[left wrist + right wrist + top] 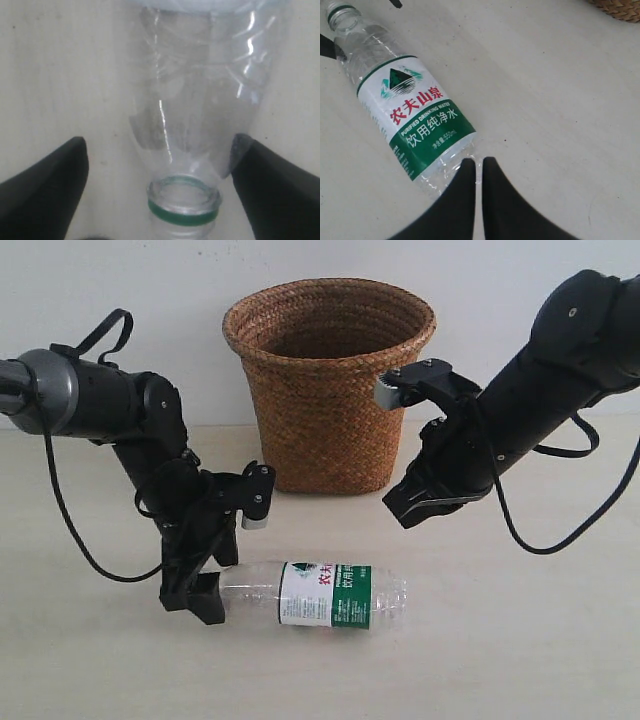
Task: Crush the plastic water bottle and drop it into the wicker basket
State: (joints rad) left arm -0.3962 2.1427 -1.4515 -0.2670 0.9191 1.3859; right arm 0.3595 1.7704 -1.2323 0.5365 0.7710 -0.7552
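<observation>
The plastic water bottle (330, 595) lies on its side on the table in front of the wicker basket (330, 390), neck to the left. No cap shows; the mouth is open, with only a green ring below it. My left gripper (218, 580) is open, its fingers on either side of the bottle's (200, 100) neck and shoulder. In the left wrist view that gripper (160, 145) has one finger (250, 165) against the shoulder. My right gripper (400, 515) hangs shut and empty above the bottle's base end. In the right wrist view its tips (479, 162) point at the clear base of the bottle (410, 115).
The basket stands upright against the white back wall, and its foot shows at a corner of the right wrist view. Black cables hang from both arms. The pale tabletop (520, 640) stretches out to the right of the bottle.
</observation>
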